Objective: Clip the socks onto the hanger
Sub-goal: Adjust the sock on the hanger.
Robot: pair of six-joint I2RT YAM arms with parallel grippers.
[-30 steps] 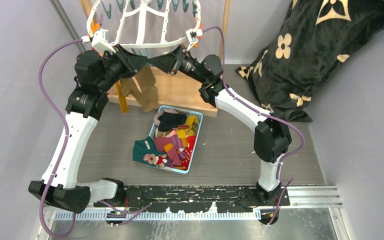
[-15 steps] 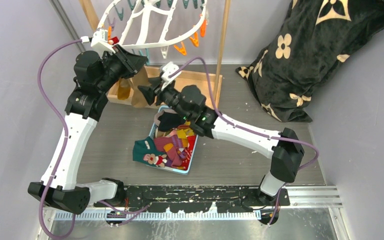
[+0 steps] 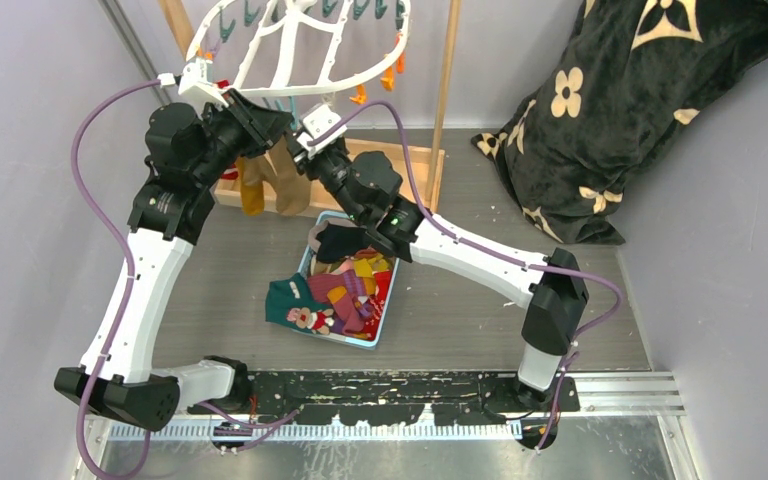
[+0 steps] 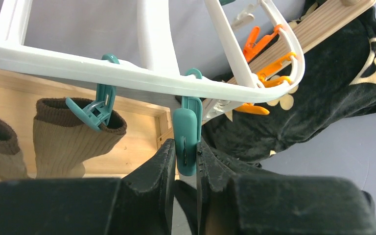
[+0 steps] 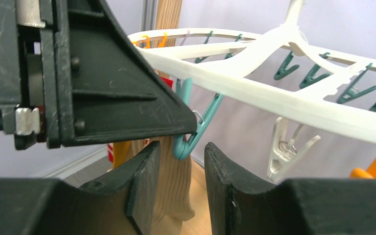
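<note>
Top view: your left gripper (image 3: 265, 122) is up at the near rim of the hanger (image 3: 404, 30). Your right gripper (image 3: 296, 156) sits just beside it, slightly lower, with both noses pointing at the same stretch of rim. A mustard sock (image 3: 251, 192) and a tan sock (image 3: 288, 180) hang below that rim, in front of the wooden stand (image 3: 445, 90). The loose socks (image 3: 345, 290) are piled in the blue bin (image 3: 385, 312) on the floor between the arms, well apart from both grippers. The black blanket (image 3: 640, 110) is off right, not involved.

Left wrist: your left fingers are clamped on a teal clip (image 4: 186, 139) that dangles from the white rim, pinching its lower half. You can't tell from here whether its mouth is spread. No sock is in it. Just to its left, a second teal clip (image 4: 95, 106) bites the brown cuff of the tan sock. Orange clips (image 4: 257, 41) sit further round the rim.

Right wrist: your right jaws are parted and carry nothing. The tip of the teal clip hangs just above the gap, apparently not touching either finger. The left gripper fills the left of this view. A white clip (image 5: 284, 147) hangs free further along.

Step in hand, as I read it: the left presents the next clip, but the right has no sock to feed. The next move calls for the right to stay up at the hanger and close on that clip. The left should hold its pinch until the right has closed, then open.
</note>
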